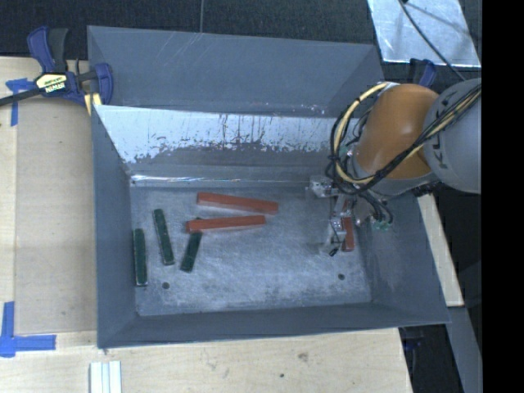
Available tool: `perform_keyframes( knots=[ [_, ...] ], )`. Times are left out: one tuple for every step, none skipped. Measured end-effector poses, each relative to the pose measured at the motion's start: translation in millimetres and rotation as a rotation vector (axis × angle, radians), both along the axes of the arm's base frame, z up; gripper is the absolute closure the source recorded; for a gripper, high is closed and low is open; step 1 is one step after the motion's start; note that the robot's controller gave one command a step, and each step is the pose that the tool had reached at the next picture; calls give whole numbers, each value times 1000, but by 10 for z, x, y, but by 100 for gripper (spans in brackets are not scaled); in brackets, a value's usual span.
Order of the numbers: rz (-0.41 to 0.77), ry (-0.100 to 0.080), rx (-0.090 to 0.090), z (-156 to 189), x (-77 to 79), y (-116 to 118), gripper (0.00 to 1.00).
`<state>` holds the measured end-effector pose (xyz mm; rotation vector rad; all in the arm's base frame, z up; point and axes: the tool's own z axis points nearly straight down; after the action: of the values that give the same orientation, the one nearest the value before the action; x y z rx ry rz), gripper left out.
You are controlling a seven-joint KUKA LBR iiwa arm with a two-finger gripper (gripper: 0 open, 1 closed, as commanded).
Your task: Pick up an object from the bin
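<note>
Grey metal bin (246, 322) below, and the orange-capped arm (397, 129) reaches in at 3 o'clock. Two long red-brown flat bars (237, 204) lie side by side toward 11, three dark green sticks (164, 236) at 9. The gripper (339, 237) looks open by a short red-brown stick (349, 236), low over the floor at 3. Best now: close on the stick, then lift straight up, grip firm, clear of the near wall.

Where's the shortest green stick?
In the camera view the shortest green stick lies left of centre, just under the lower red stick's left end, right of two longer green sticks.
</note>
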<state>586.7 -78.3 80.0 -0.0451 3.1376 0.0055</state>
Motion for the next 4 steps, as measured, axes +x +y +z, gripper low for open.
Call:
perform_keyframes(
  knots=[
    [-84,-9,-2,802,70,335,0],
    [43,2,-3,665,-74,436,0],
    [-15,7,-1,19,114,981,0],
    [-17,2,-4,59,127,940,100]
  ],
)
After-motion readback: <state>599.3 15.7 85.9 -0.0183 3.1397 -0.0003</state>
